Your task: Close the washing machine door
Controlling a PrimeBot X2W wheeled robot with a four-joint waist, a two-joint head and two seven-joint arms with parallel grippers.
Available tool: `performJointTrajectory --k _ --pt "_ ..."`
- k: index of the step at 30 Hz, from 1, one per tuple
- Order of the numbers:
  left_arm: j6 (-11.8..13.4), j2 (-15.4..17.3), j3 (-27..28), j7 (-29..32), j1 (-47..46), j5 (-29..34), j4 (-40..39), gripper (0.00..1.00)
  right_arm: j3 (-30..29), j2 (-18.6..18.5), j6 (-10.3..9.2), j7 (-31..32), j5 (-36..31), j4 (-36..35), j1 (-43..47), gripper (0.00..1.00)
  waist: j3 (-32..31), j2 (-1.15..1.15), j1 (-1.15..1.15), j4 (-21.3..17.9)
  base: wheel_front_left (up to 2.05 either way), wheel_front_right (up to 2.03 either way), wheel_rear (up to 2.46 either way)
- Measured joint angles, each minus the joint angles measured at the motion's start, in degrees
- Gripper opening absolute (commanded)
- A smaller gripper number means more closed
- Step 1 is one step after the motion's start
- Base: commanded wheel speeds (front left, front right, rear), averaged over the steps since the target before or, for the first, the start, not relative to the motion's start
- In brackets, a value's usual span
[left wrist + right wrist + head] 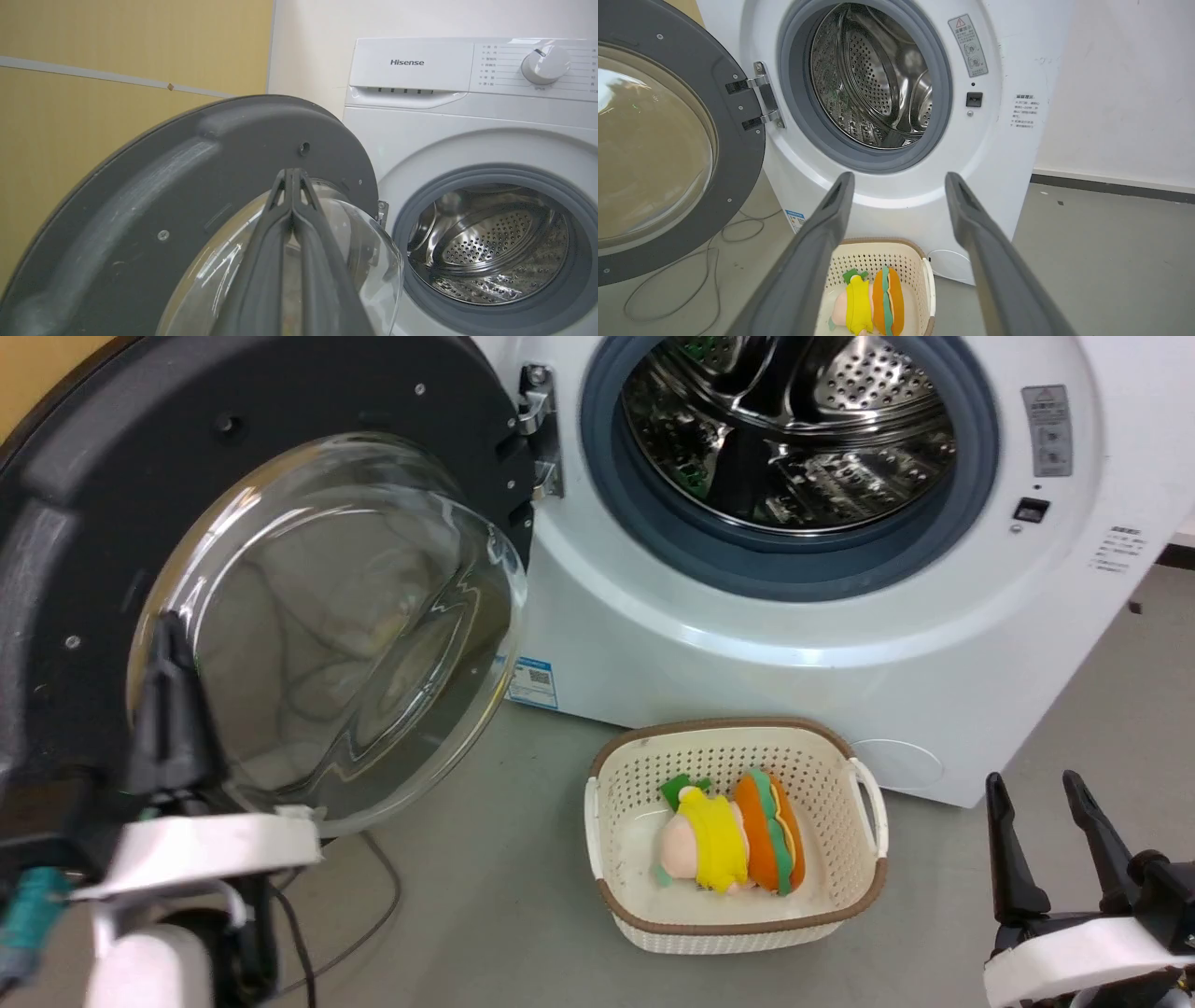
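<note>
At the far left my left gripper point(168, 633) points up in front of the washing machine door point(345, 616). Its two dark fingers are pressed flat together with nothing between them, and my left wrist view shows the same, the tips point(292, 176) meeting against the door's dark frame just above the glass. I cannot tell whether they touch the door or only hang before it.

The door stands wide open, swung out to the left of the washing machine point(747, 644). Its inner side is turned toward me, with the clear glass bowl bulging out of the black ring. Behind it is a yellow panelled wall point(93, 140). A metal hinge point(541, 429) ties the door to the left side of the round opening, and a blue-white sticker point(532, 681) sits low on the white front just below it. On the floor under the door lies a thin dark cable point(378, 896).

Further right, the grey gasket point(607, 476) rings the perforated steel drum point(794, 429), which is uncovered.

On the floor just in front of the machine stands a cream perforated basket point(738, 943) with a brown rim. Inside it, side by side, are a pink and yellow plush toy point(705, 840) and an orange plush burger point(770, 845).

At the lower right my right gripper point(1033, 784) points up with its fingers spread apart and nothing in them, well away from the door.
</note>
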Motion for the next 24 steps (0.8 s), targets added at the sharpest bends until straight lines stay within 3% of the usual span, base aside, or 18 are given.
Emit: performJointTrajectory --k 12,17,24 --pt "-6.8 0.8 13.8 -1.5 -8.4 -5.4 2.1 0.00 -1.0 0.0 0.00 -1.3 0.7 0.1 -0.4 1.00 2.3 0.00 0.00 3.5 0.00 0.00 0.00" --pt "-7.7 3.6 16.4 -2.1 -11.9 -7.4 6.3 0.00 -1.6 0.0 0.00 -2.1 0.8 0.4 -0.7 1.00 3.1 0.00 0.00 4.9 0.00 0.00 0.00" --pt "-8.2 10.3 18.4 -1.4 -16.9 -12.1 16.7 0.00 -2.6 0.0 0.00 -2.8 1.2 0.8 -1.2 1.00 4.3 0.00 0.00 6.8 0.00 0.00 0.00"
